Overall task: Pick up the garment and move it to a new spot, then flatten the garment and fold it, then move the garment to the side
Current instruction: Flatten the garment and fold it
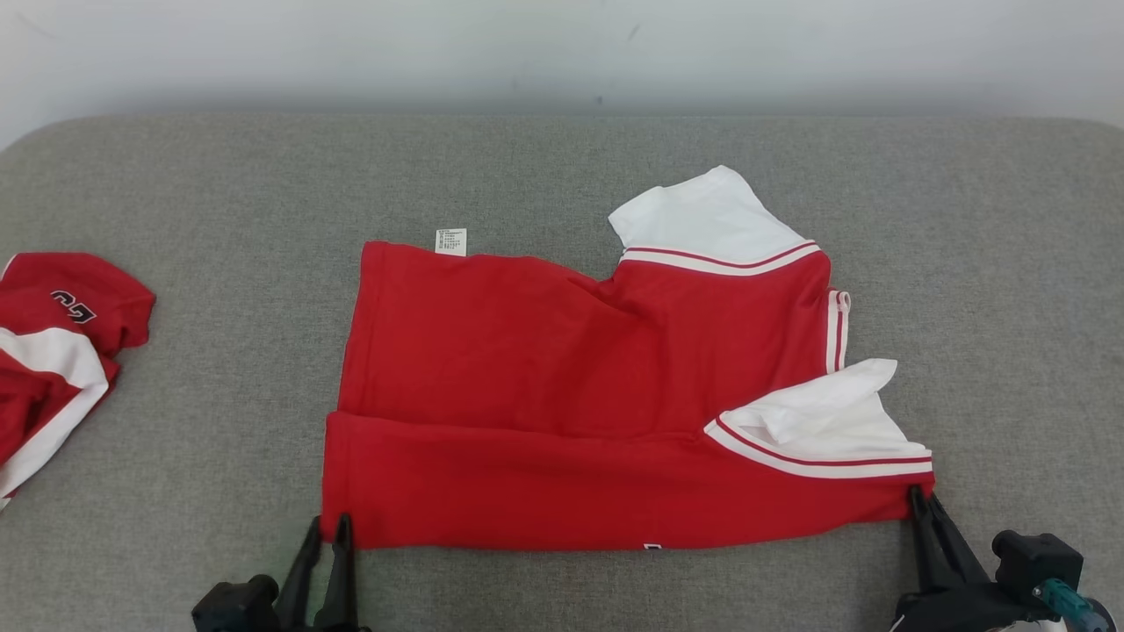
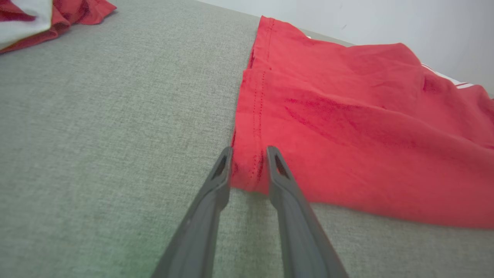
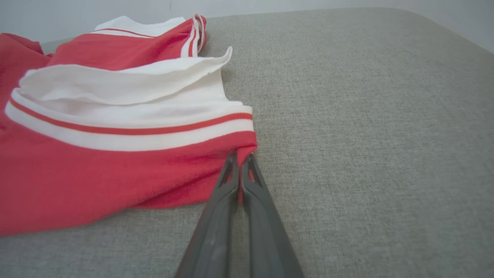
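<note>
The garment (image 1: 571, 369) is a red shirt with white, red-striped sleeves, lying folded lengthwise on the grey table, collar end to the right. My left gripper (image 1: 329, 527) is at its near left hem corner. In the left wrist view (image 2: 247, 152) the two fingers stand apart with that red corner (image 2: 247, 170) between them, not pinched. My right gripper (image 1: 918, 496) is at the near right corner, below the white sleeve (image 1: 825, 421). The right wrist view shows it (image 3: 241, 158) shut, with red cloth (image 3: 96, 166) caught between the tips.
A second red and white garment (image 1: 53, 351) lies bunched at the table's left edge, also seen in the left wrist view (image 2: 38, 15). The grey padded table (image 1: 176, 175) ends at a pale wall (image 1: 562, 44) behind. Bare cloth surface lies right of the shirt.
</note>
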Controlling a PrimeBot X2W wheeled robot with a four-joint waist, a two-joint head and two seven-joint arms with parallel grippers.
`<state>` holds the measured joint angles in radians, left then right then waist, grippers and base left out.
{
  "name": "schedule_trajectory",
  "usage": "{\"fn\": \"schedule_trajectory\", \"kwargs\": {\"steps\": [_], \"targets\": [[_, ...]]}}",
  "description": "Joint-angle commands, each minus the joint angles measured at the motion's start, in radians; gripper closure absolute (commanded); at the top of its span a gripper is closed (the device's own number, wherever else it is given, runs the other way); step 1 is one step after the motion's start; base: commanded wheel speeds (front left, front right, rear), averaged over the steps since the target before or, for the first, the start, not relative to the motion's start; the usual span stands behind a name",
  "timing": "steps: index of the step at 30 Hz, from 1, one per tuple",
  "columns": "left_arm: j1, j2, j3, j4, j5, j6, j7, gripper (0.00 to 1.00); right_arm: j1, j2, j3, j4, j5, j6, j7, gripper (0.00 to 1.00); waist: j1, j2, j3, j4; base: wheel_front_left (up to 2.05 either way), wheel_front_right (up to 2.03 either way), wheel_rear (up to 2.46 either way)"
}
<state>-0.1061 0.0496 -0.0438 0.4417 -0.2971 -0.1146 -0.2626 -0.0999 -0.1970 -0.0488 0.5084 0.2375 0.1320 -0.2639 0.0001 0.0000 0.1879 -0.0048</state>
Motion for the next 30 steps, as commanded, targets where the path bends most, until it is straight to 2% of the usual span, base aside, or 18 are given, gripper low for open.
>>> {"fn": "schedule_trajectory", "kwargs": {"steps": [1,2,6,7,8,18,30], "targets": [[-0.016,0.002,-0.007,0.007,0.000,-0.006,-0.003,0.77,-0.006,-0.006,0.001,-0.001,0.005,-0.003,0.000,1.00,-0.0001,0.0000,0.004,0.000,0.00,0.00,0.00],[-0.018,0.002,-0.008,0.011,-0.001,-0.008,-0.003,0.80,-0.007,-0.006,0.002,-0.002,0.005,-0.003,0.000,1.00,-0.0001,0.0000,0.006,-0.001,0.00,0.00,0.00],[-0.023,0.002,-0.013,0.034,-0.005,-0.008,-0.003,0.76,-0.011,-0.003,0.002,-0.004,0.000,-0.003,0.000,1.00,-0.0001,0.0000,0.013,-0.001,0.00,0.00,0.00],[-0.027,0.002,-0.014,0.040,-0.007,-0.007,-0.003,0.85,-0.012,-0.004,0.001,-0.004,0.002,-0.003,0.000,1.00,-0.0001,0.0000,0.014,0.000,0.00,0.00,0.00],[-0.032,0.002,-0.014,0.043,-0.008,-0.008,-0.003,1.00,-0.013,-0.006,0.001,-0.004,0.003,-0.003,0.000,1.00,-0.0001,0.0000,0.015,0.000,0.00,0.00,0.00],[-0.007,0.002,-0.005,0.108,-0.027,-0.010,-0.003,1.00,0.008,0.007,-0.008,-0.005,0.009,-0.003,0.000,1.00,-0.0001,0.0000,-0.017,-0.003,0.00,0.00,0.00],[0.093,0.003,0.039,0.183,0.000,-0.013,-0.003,1.00,0.107,0.034,-0.001,0.015,0.004,-0.003,0.000,1.00,-0.0001,0.0000,-0.166,-0.020,0.00,0.00,0.00]]}}
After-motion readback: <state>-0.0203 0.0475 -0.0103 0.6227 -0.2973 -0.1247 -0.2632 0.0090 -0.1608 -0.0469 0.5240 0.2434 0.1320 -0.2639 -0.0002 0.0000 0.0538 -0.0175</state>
